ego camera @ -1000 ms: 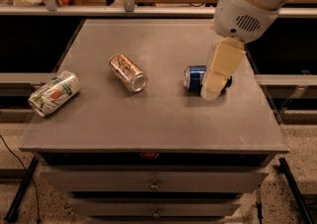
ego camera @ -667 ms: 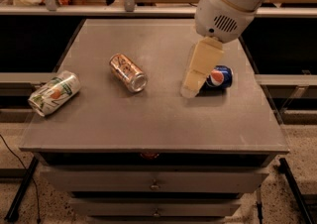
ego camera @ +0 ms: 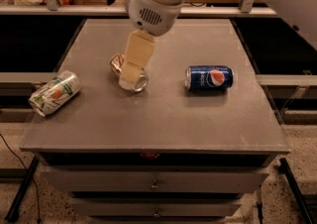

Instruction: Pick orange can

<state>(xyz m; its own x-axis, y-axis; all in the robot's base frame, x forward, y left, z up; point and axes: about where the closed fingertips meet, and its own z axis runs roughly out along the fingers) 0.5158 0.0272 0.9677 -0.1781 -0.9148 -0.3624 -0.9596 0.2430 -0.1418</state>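
The orange can (ego camera: 119,64) lies on its side on the grey table (ego camera: 158,119), left of the middle, its copper body and silver end partly hidden. My gripper (ego camera: 130,77) hangs from the white arm directly over the can, its cream-coloured finger (ego camera: 135,59) covering most of it. Whether it touches the can is unclear.
A blue Pepsi can (ego camera: 209,78) lies on its side to the right of the gripper. A white-green can with an orange fruit picture (ego camera: 54,92) lies at the table's left edge. Drawers are under the table front. A shelf with bags runs behind.
The arm has swung left from above the Pepsi can to above the orange can. The Pepsi can is uncovered. No can has moved.
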